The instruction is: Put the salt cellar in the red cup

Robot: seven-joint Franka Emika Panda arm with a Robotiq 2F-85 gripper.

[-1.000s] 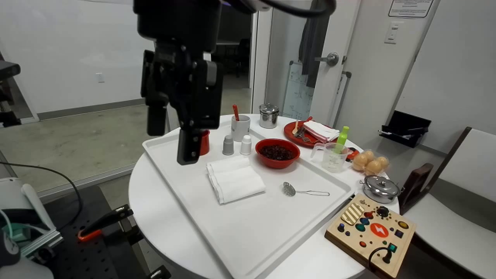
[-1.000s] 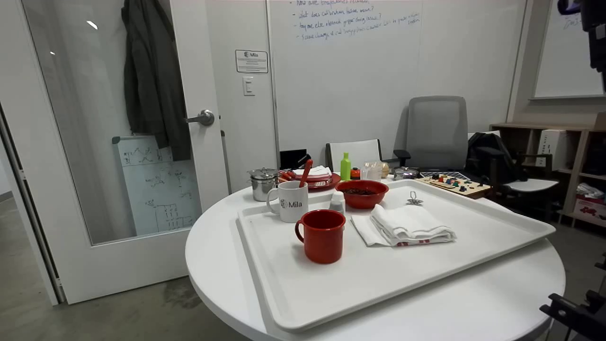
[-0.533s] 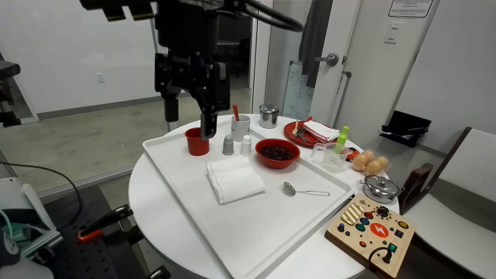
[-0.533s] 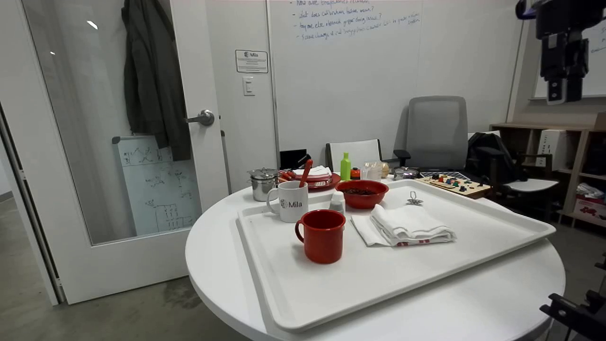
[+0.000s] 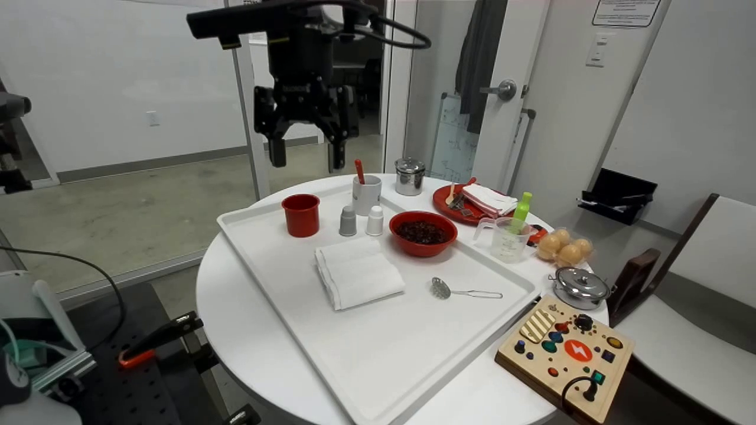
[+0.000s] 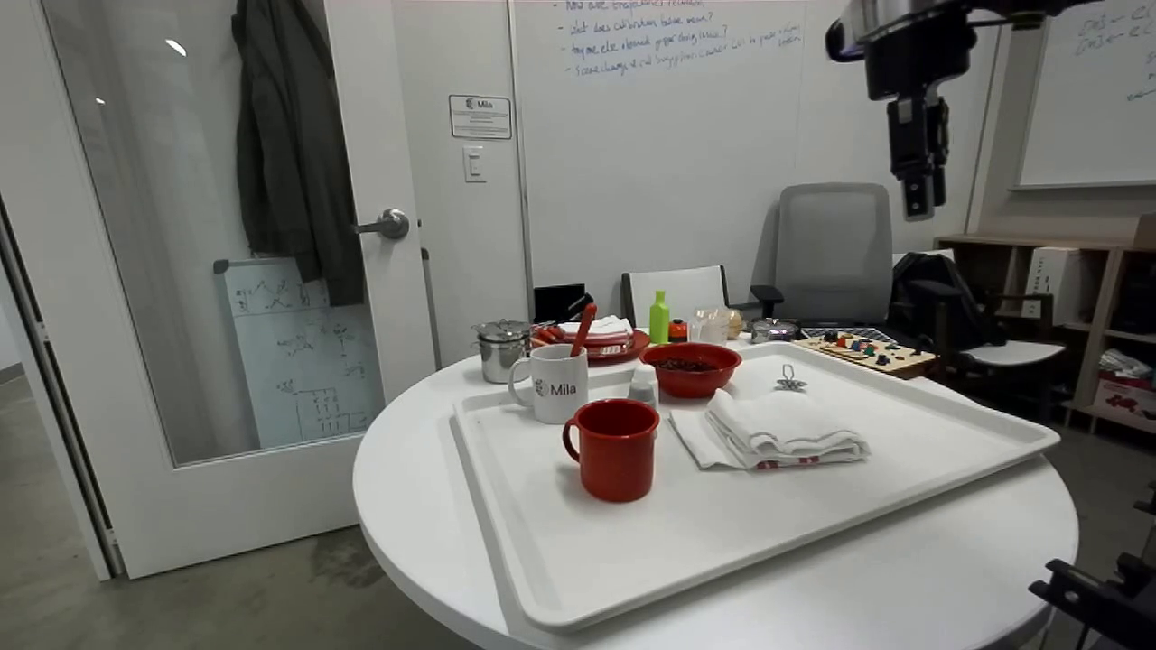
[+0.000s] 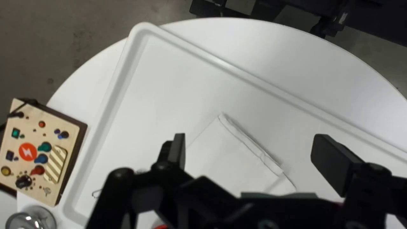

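The task looks to be at its opening step, the reach for the salt cellar [image 5: 348, 221], which stands upright on the tray [image 5: 366, 360], toward the far edge of the round tabletop [image 5: 239, 307] in an exterior view. It sits between the red cup [image 5: 302, 217], which is closer to the tabletop's left edge there, and a white shaker [image 5: 375, 221] just beside it. The gripper [image 5: 307, 158] hangs well above them all, jaws spread and holding nothing; in the wrist view a folded cloth [image 7: 229, 156] shows below, in the gap between them. The next move seems to call for centring over the cellar and lowering with one jaw fitted into the narrow space by the white shaker. Once pinched, the cellar would need lifting above the cup's rim, then a carry toward that left edge and a straight lowering inside.
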